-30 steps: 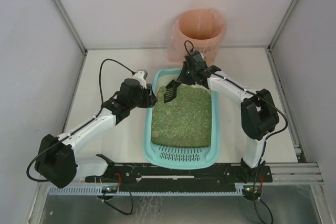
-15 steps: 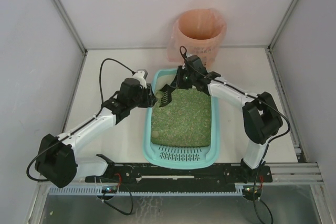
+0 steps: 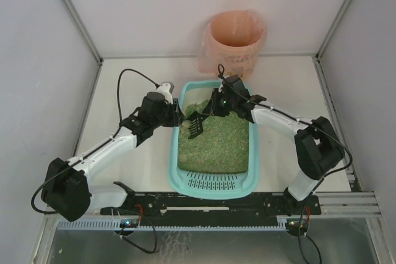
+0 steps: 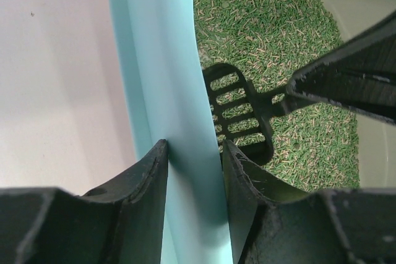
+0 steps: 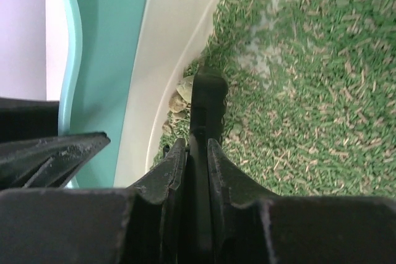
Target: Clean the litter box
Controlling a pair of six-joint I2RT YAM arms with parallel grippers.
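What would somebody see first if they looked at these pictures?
Probably the big teal litter box full of green litter in the middle of the table. The right tool holds a black scoop over the litter by the box's left wall, while the left tool pinches that side's rim. A pink-bagged bin stands behind.

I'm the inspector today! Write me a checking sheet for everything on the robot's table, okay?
Surface: pale table, no spills seen.
Job's things: teal litter box with green litter; black scoop at the litter by the box's left wall, small lumps beside it; pink-bagged bin behind the box.
Clutter: nothing seen.
Grippers: left gripper clamps the box's left rim; right gripper shut on the scoop's handle.
Cables: black cable loops above the left arm.
Surroundings: white walls on three sides.
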